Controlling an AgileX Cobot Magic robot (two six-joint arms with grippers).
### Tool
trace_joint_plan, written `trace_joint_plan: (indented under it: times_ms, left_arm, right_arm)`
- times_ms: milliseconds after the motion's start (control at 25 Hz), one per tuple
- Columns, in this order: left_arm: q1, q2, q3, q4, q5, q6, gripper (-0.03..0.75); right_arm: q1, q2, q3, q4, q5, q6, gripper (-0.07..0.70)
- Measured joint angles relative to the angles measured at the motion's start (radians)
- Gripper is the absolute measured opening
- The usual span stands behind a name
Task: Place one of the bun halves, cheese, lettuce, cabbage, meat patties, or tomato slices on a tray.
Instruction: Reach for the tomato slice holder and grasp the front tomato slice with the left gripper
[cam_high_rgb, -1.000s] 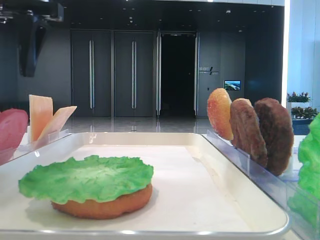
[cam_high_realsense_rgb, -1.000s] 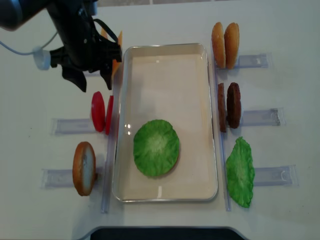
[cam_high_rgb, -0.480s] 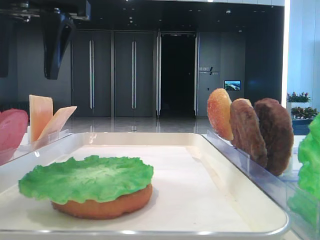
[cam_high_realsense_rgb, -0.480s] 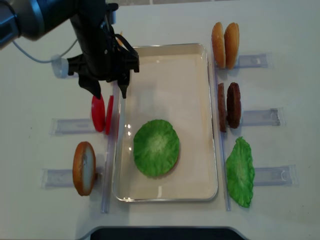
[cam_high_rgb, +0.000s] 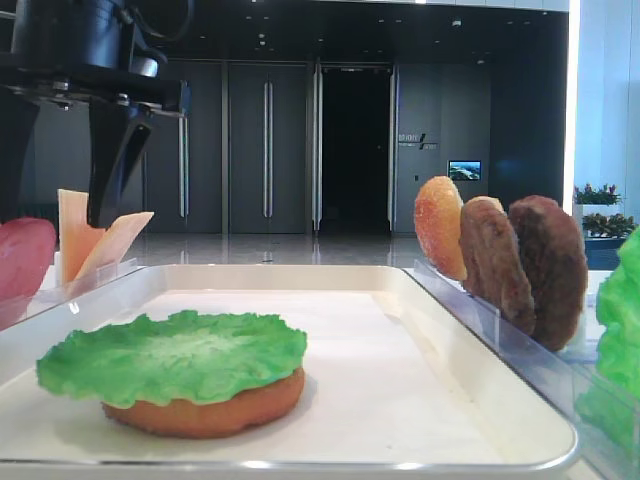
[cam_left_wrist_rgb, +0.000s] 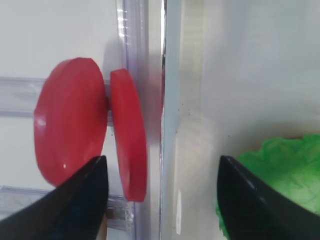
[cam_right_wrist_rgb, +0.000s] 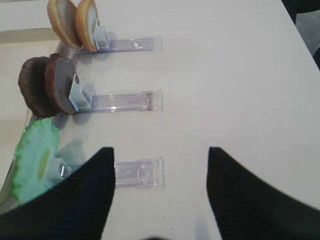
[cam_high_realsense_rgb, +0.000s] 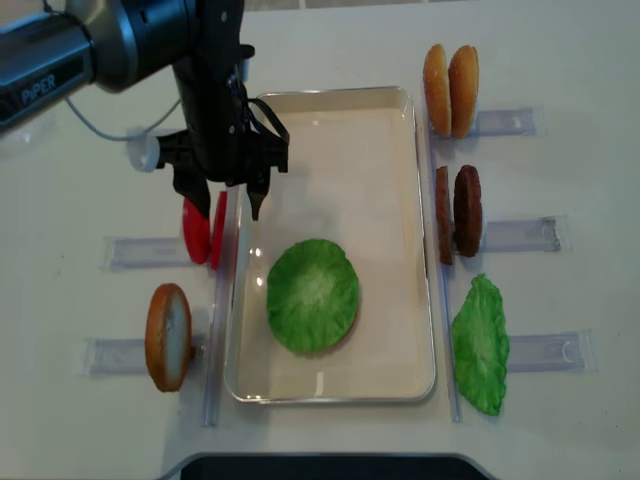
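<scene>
Hovering with jaws spread wide and empty, the left gripper (cam_high_realsense_rgb: 220, 200) straddles the tomato slices (cam_high_realsense_rgb: 203, 228) upright in their rack beside the tray (cam_high_realsense_rgb: 395, 240) — apparently lined up to pick one for the lettuce (cam_high_realsense_rgb: 312, 295)-topped bun.

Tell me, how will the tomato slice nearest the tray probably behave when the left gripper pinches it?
The tomato slice stands on edge without sagging, so probably stiff. Its smooth surface may slip between the open left gripper. Standing upright, it might tip if nudged.

Black glossy left arm (cam_high_realsense_rgb: 120, 50), white lettering, grey cable.
</scene>
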Motion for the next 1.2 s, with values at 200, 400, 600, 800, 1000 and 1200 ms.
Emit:
trace_joint_plan:
  times_ms: [200,400,600,800,1000,1200]
  left_arm:
    - [0.0,0.023,0.0,0.022,-0.001,0.001,0.517]
    - [0.0,0.051,0.0,0.041,-0.002,0.009,0.517]
    - [0.0,0.075,0.0,0.049,-0.003,0.019,0.515]
    - [0.0,0.092,-0.001,0.052,-0.003,0.029,0.391]
    - [0.0,0.092,-0.001,0.068,0.004,0.031,0.124]
    - [0.0,0.092,-0.001,0.076,0.015,0.037,0.055]
  right_arm:
    - [0.0,0.0,0.0,0.0,0.0,0.0,0.419]
    - [0.0,0.0,0.0,0.0,0.0,0.0,0.419]
    - [0.0,0.0,0.0,0.0,0.0,0.0,0.419]
    - [0.0,0.0,0.0,0.0,0.0,0.0,0.419]
    - [0.0,0.0,0.0,0.0,0.0,0.0,0.419]
    - [0.0,0.0,0.0,0.0,0.0,0.0,0.419]
